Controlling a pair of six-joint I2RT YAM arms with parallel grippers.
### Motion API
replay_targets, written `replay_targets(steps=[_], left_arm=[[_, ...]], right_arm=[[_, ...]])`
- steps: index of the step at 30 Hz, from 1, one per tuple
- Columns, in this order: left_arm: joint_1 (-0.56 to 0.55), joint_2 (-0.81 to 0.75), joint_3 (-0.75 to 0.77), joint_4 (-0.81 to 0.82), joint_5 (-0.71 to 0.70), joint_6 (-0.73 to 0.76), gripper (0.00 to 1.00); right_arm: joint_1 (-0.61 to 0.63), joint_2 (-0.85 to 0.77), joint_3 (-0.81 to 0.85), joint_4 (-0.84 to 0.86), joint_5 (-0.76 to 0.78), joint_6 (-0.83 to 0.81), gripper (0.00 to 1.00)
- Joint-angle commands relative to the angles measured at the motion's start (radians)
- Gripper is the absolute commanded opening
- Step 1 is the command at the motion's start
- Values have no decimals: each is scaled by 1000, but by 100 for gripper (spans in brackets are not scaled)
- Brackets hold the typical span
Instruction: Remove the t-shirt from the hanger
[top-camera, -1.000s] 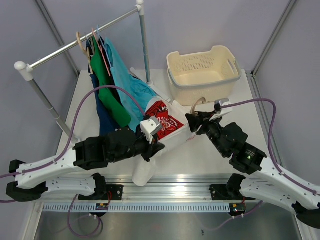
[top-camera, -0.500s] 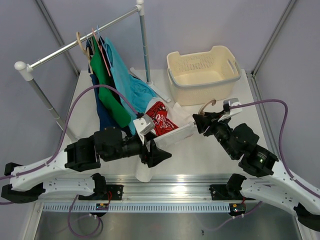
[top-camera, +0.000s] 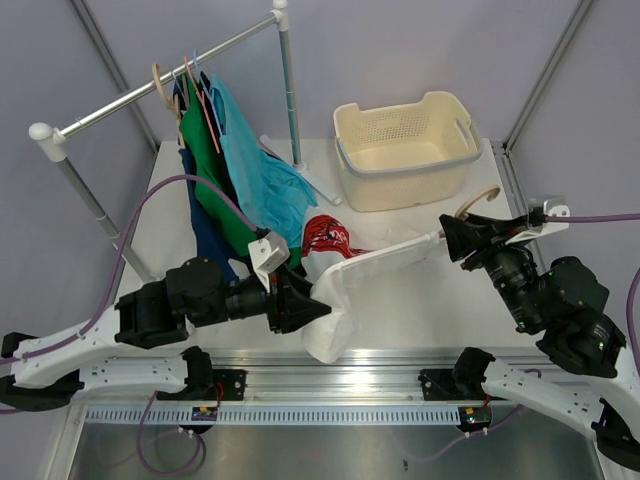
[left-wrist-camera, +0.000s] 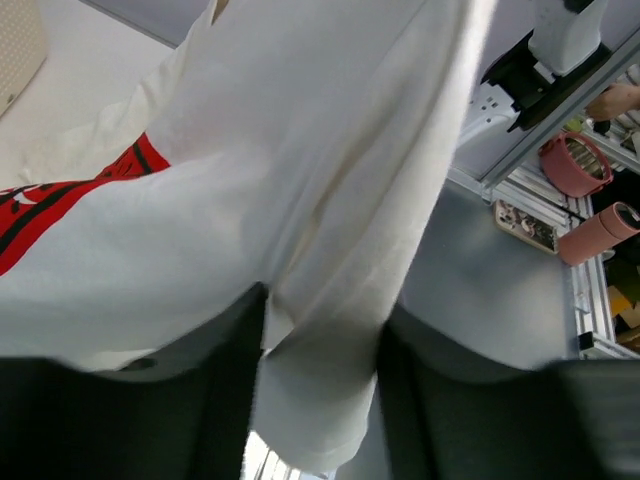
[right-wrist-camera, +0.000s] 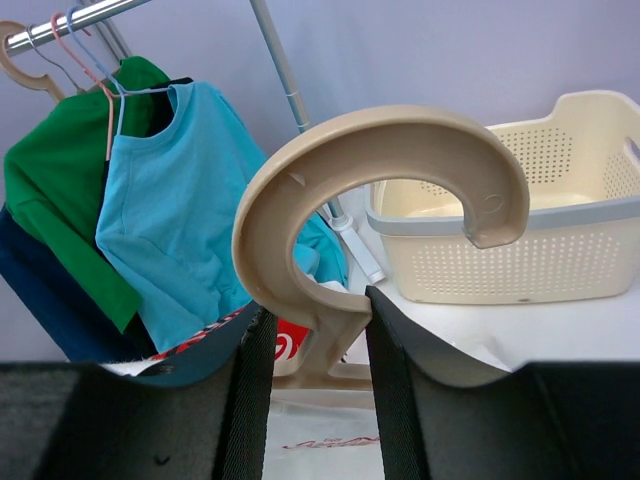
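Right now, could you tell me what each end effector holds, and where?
Left end effector: the t-shirt, by a bunched fold. Right end effector: the hanger, just below its hook.

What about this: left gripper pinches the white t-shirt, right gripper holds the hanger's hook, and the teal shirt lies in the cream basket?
No: the teal shirt hangs from the rail, not in the cream basket; the top external view shows it. The rest stands.

We see the t-shirt (top-camera: 375, 268), thin white cloth with a red print, pulled into a long sagging band over the table's near half. It runs from the middle of the near edge toward the right edge. Only the hanger's (right-wrist-camera: 400, 135) pale curved hook shows clearly, raised near the right edge.
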Motion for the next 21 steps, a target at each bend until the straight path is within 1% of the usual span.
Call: replay_targets(steps=[1, 3, 4, 6, 7, 9, 10, 11, 12, 15, 19, 21], left_arm=[[-6, 21, -14, 21, 40, -15, 35], [-6, 23, -17, 21, 32, -18, 16], [-6, 18, -20, 19, 13, -19, 0], [-6, -3, -34, 16, -7, -33, 0], [-6, -12, -38, 13, -65, -38, 0], [-8, -52, -49, -8, -124, -59, 0], [-8, -81, -54, -18, -185, -64, 0], [-8, -82, -54, -30, -219, -70, 0], [-6, -116, -57, -50, -253, -85, 0], [-8, -192, -74, -82, -415, -126, 0], [-8, -265, -86, -104, -501, -173, 0], [-8, -281, -86, -116, -514, -186, 0]], right_arm=[[1, -25, 66, 14, 11, 11, 0], [1, -40, 74, 2, 26, 14, 0], [1, -45, 77, -4, 58, 11, 0], [-1, -60, 87, -16, 100, 0, 0], [-1, -67, 92, -21, 145, -5, 0], [-1, -90, 104, -36, 187, -17, 0], [1, -103, 110, -50, 221, -22, 0], [1, -111, 113, -56, 233, -23, 0], [1, -119, 118, -63, 246, -25, 0], [-1, -165, 103, -64, 290, -32, 0], [-1, -228, 72, -46, 313, -57, 0], [-1, -240, 69, -47, 328, -64, 0]])
